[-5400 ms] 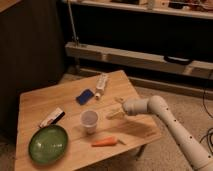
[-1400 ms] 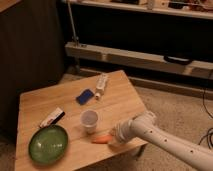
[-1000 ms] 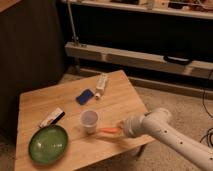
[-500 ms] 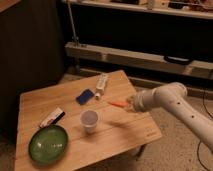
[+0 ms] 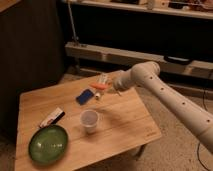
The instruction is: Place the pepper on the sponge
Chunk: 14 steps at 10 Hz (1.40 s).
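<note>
The pepper (image 5: pixel 99 86), slim and orange-red, hangs in the air above the far part of the wooden table (image 5: pixel 125 120), gripped at its right end. My gripper (image 5: pixel 108 88) is shut on it, at the tip of the white arm (image 5: pixel 165 95) that reaches in from the right. The blue sponge (image 5: pixel 84 96) lies flat on the table just below and slightly left of the pepper. The pepper's tip points left, over the sponge's far right corner.
A white tube-like bottle (image 5: pixel 103 79) lies behind the pepper near the table's far edge. A clear cup (image 5: pixel 89 120) stands mid-table. A green plate (image 5: pixel 48 144) sits front left, with a white-and-black packet (image 5: pixel 52 118) beside it. Shelving runs along the back.
The gripper picked the pepper off the table's front area, lifted it and carried it toward the far side, now hovering by the sponge.
</note>
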Each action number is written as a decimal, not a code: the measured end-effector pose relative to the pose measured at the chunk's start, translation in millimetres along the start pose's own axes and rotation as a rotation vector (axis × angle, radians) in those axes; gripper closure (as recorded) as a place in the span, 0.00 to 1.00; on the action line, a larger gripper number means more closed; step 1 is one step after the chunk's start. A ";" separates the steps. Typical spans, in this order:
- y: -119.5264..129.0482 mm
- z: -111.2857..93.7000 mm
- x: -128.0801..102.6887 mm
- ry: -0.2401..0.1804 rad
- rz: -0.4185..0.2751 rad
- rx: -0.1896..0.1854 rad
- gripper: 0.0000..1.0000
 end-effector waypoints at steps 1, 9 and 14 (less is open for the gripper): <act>5.3 25.3 18.3 -0.014 -0.018 0.024 0.92; 32.1 147.2 11.7 -0.029 -0.001 0.141 0.92; 7.2 181.3 2.1 -0.053 -0.038 0.203 0.92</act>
